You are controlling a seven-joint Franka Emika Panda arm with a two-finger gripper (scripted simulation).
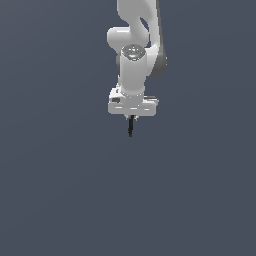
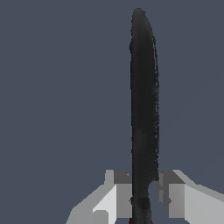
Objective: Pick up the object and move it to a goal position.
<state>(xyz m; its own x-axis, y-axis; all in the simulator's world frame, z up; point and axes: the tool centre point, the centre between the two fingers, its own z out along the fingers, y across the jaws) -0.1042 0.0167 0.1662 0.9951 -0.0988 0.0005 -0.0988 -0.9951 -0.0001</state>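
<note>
Beneath the white Panda arm, the white two-fingered gripper (image 1: 131, 117) pinches the thin black knife, a trace of red at its gripped end; it hangs straight down, clear of the grey floor (image 1: 60, 200); pick-up looks done, carry under way; no goal marker visible; next move calls for steady transport without slip.

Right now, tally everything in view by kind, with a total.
Robot arm: 1
Gripper: 1
Black knife, held between the fingers: 1
Total: 3
</note>
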